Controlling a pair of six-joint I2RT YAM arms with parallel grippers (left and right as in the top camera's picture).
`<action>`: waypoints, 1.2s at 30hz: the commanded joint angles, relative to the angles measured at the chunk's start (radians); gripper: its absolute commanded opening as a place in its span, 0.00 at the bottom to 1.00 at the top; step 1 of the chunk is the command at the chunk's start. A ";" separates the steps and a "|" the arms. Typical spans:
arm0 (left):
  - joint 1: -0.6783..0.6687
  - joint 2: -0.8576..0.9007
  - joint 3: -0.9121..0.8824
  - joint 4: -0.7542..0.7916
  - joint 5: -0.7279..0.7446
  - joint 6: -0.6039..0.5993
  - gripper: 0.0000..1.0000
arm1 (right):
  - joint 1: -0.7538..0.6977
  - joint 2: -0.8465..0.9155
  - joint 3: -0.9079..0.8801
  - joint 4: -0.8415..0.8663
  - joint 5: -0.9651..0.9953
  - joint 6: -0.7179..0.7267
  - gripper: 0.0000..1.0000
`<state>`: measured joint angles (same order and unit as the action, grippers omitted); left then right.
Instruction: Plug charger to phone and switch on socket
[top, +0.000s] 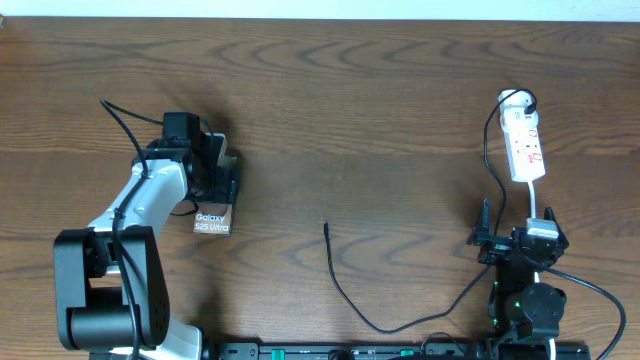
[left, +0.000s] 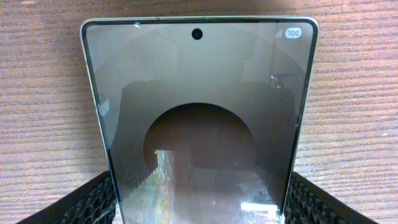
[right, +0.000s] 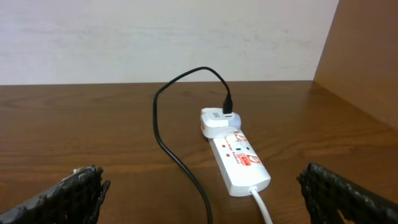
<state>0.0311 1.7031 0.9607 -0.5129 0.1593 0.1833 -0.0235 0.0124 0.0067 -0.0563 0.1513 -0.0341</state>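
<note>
The phone (top: 213, 221) lies at the left of the table, its white lettering showing. My left gripper (top: 214, 172) is over its far half. In the left wrist view the phone (left: 199, 118) fills the frame and both fingers press against its long edges, so my left gripper (left: 199, 208) is shut on it. The charger cable's plug tip (top: 326, 225) lies loose mid-table, apart from the phone. The cable (top: 375, 322) loops right to the white socket (top: 525, 148). My right gripper (top: 522, 240) is open and empty just in front of the socket (right: 239, 163).
The cable (right: 163, 134) enters a white adapter (right: 217, 121) at the socket's far end. The socket's white cord (right: 261, 205) runs toward my right gripper (right: 202, 193). A wooden side wall (right: 367, 56) stands at the right.
</note>
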 joint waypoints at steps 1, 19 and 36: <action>0.000 -0.024 0.010 0.002 0.017 -0.013 0.08 | 0.018 -0.004 -0.001 -0.004 0.007 -0.008 0.99; 0.000 -0.023 -0.003 0.002 0.017 -0.055 0.07 | 0.018 -0.004 -0.001 -0.004 0.007 -0.008 0.99; 0.000 -0.021 -0.024 0.022 0.013 -0.145 0.07 | 0.018 -0.004 -0.001 -0.004 0.007 -0.008 0.99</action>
<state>0.0311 1.7031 0.9417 -0.4969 0.1593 0.0921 -0.0235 0.0124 0.0067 -0.0563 0.1513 -0.0341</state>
